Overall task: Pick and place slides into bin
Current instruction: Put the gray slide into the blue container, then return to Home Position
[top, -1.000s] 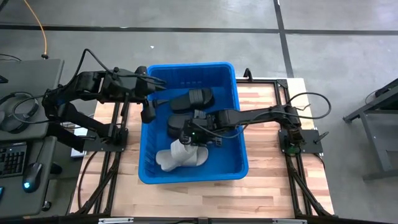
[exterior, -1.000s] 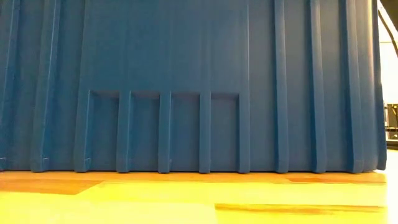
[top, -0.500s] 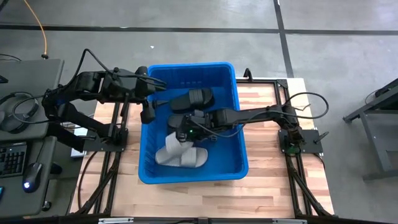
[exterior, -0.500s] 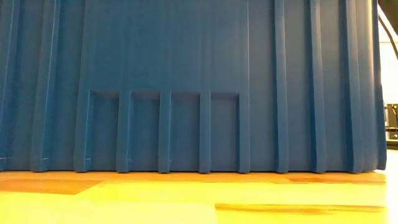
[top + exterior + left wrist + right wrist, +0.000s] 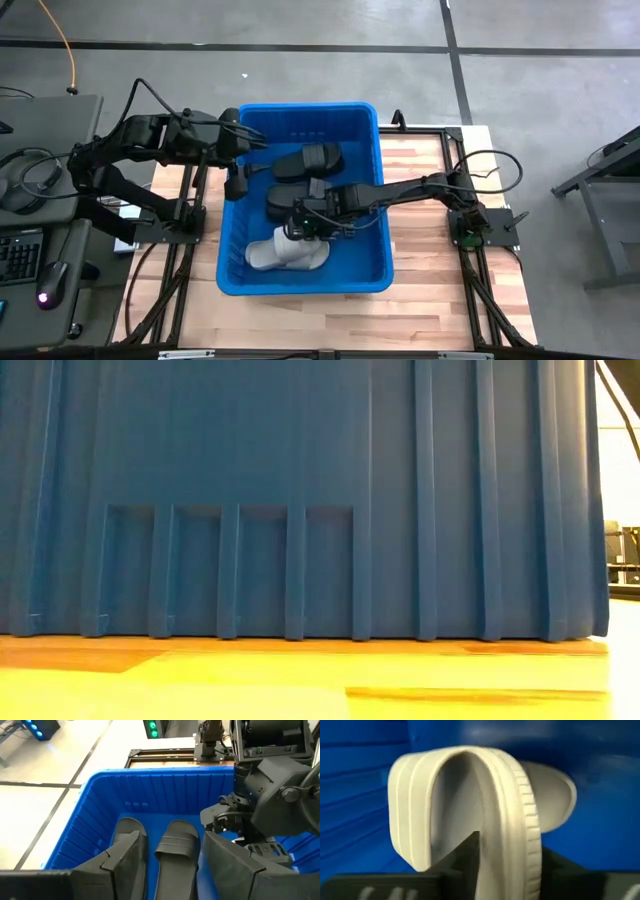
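Filling almost the whole low view, the ribbed outer wall of the bin (image 5: 300, 500) hides both arms and everything inside it; only a strip of the wooden table (image 5: 300, 680) shows beneath; in the right wrist view the fingers are dark shapes cut off at the frame edge, one finger (image 5: 465, 857) reaching up inside the strap of the light grey slide (image 5: 470, 805); the other finger lies outside the strap, and the jaws stand narrowly parted about it; whether they press the strap I cannot tell.

Seen from above, the bin (image 5: 300, 284) holds the grey slide (image 5: 285, 255) at its near end, toward the left wall, with the right gripper (image 5: 300, 228) low inside the bin right over its strap end; two black slides lie farther back, one black slide (image 5: 310, 159) near the far wall and another black slide (image 5: 283, 197) just beside the gripper; the left wrist view shows these two side by side on the floor.

The left gripper (image 5: 238, 178) hangs at the bin's left rim, jaws moderately apart and holding nothing; open floor remains on the bin's right side; bare table (image 5: 440, 290) lies right of the bin.
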